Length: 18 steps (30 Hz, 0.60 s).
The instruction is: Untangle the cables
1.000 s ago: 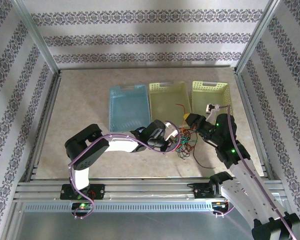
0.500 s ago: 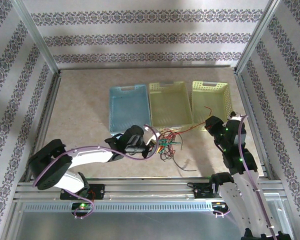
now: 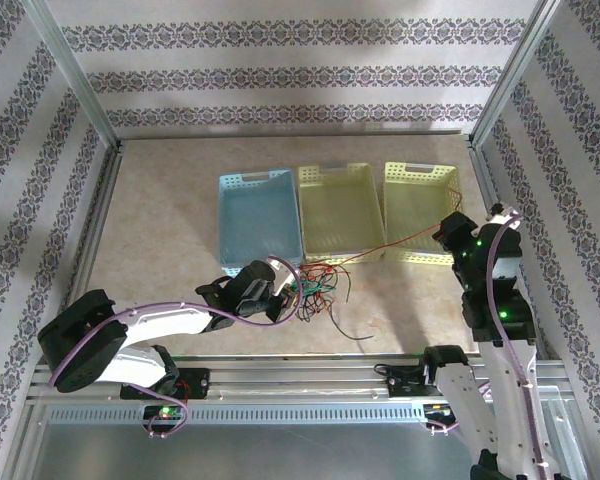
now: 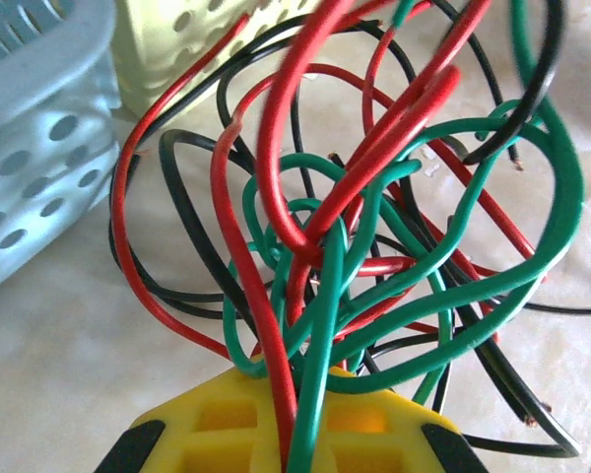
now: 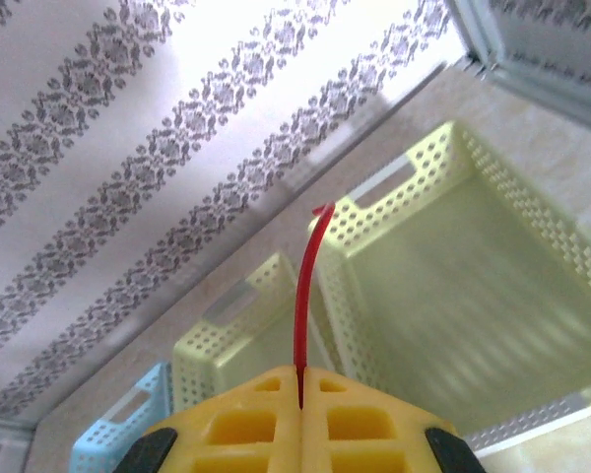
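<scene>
Jaws clamping: left gripper on tangled cables beside blue basket, right gripper pinching red wire, seemingly crossing yellow basket.

Striped grey-and-white wallpaper is covering the three walls around the beige, stone-patterned worktop. Slanted metal posts are framing the far corners, and soft light is brightening the back wall.

Bright diffuse light; cables sharp up close; wall glares white
</scene>
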Tool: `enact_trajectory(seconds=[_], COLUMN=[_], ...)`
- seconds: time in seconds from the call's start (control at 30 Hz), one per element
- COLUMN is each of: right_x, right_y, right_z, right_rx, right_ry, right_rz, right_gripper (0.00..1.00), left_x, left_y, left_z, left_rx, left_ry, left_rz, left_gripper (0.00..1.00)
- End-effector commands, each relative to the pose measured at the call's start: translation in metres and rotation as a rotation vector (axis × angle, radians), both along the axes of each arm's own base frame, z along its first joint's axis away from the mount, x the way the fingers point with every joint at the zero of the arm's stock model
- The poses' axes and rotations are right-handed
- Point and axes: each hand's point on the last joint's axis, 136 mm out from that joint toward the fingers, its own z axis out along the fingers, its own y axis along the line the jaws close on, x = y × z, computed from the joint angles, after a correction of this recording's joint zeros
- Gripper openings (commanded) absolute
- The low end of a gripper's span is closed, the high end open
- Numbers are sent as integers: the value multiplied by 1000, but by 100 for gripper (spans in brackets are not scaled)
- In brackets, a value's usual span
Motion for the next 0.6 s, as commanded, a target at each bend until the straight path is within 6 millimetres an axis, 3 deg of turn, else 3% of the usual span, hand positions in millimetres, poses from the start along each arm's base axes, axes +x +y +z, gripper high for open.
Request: enact_trajectory(seconds=[0.0, 0.17, 0.37, 0.5, 0.57], right_x=[-3, -1, 4, 16, 26], right_y=[-28, -38, -53, -33, -15], right_z=[44, 89, 138, 164, 165], right_rx=[-118, -129, -20, -26, 10], right_ry=[-86, -177, -308, -363, -358], right_rz=[-112, -123, -116, 22, 128], right_gripper=[0, 0, 0, 0, 0], left_x=[4, 7, 2, 1, 0], left_y=[25, 30, 35, 37, 34], left_z=[-24, -33, -48, -54, -55], left_rx=[98, 128, 151, 157, 153], left_ry=[29, 36, 67, 79, 90], left_rz=[86, 116, 125, 137, 125], left_gripper=[0, 0, 0, 0, 0])
